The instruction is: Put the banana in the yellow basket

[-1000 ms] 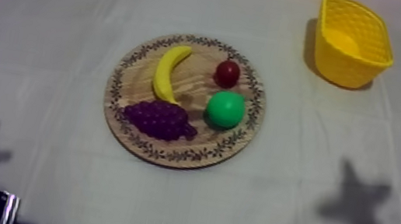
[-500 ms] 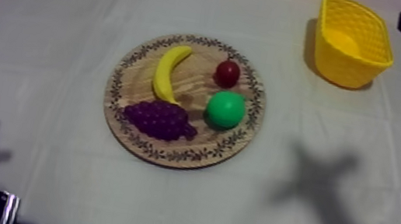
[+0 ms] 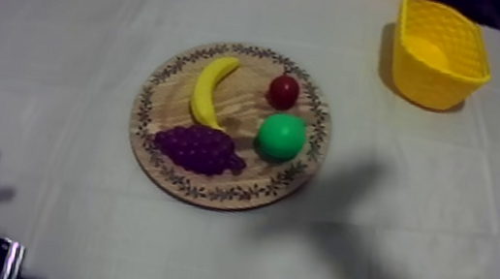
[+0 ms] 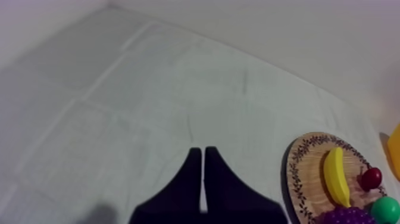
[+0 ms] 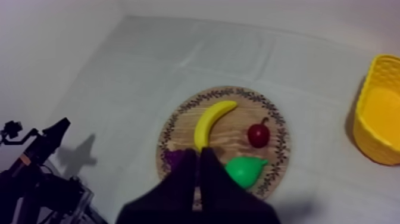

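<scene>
Top view: banana (image 3: pixel 211 88) lies on the wooden board (image 3: pixel 206 190), on its far-left part, with its curve running roughly away from the camera. Grapes (image 3: pixel 198 147) sit right at its near end; cannot tell whether they touch. Small red fruit (image 3: pixel 283 90) and pear (image 3: pixel 280 136) are on the board's other half, apart from the banana. Yellow basket (image 3: pixel 440 87) stands at the far right of the bench (image 3: pixel 60 69), well apart from the board, with nothing seen inside. Right arm (image 3: pixel 493 9) shows dark above the basket's far rim.

Right wrist view: right tool (image 5: pixel 197 154) is narrow, its fingers pressed together into a wedge and holding nothing. It looks down on the board, fingertips lined up near the grapes and the banana's near end.

Left wrist view: left tool (image 4: pixel 202 152) is likewise narrow and empty, over bare bench with the board off to one side.

Judgement: pick not yet begun.
- The banana is a toy, so probably light and stiff, with a smooth skin that may slip.
- Best hold is across the thick middle of the curve, one finger on each long side. The tapered ends would likely squeeze out.
- The tool must widen before descending.
- Keep the fingers clear of the grapes at the near end.
</scene>
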Controlling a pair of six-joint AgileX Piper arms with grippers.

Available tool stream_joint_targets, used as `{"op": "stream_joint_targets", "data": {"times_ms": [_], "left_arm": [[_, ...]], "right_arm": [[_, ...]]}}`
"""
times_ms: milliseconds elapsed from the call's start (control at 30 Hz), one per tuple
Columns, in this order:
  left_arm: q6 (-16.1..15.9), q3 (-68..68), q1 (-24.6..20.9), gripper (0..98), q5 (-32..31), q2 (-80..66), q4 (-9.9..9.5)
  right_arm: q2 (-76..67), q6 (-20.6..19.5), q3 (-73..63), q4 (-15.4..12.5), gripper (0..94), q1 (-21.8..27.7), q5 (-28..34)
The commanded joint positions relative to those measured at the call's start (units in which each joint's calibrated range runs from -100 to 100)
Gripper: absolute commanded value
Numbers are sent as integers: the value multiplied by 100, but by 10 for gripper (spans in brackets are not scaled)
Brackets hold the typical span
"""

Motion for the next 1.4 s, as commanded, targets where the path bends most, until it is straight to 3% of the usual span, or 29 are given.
{"op": "stream_joint_targets", "data": {"times_ms": [0,200,367,933,1200,1367], "left_arm": [[0,-1,-2,1,0,-5,-3],[0,-1,-2,1,0,-5,-3],[1,-1,-2,1,0,-5,-3],[0,-1,-2,1,0,-5,-3],[1,-1,-2,1,0,-5,-3],[0,-1,-2,1,0,-5,-3]], "right_arm": [[397,78,-503,-109,25,1,92],[1380,388,-1105,-642,26,162,156],[2091,341,-1440,-783,26,158,125],[3830,-729,-1792,-546,31,-142,-144],[4435,-1180,-2000,-171,37,-256,-50],[4660,-1174,-2313,-53,138,-298,92]]}}
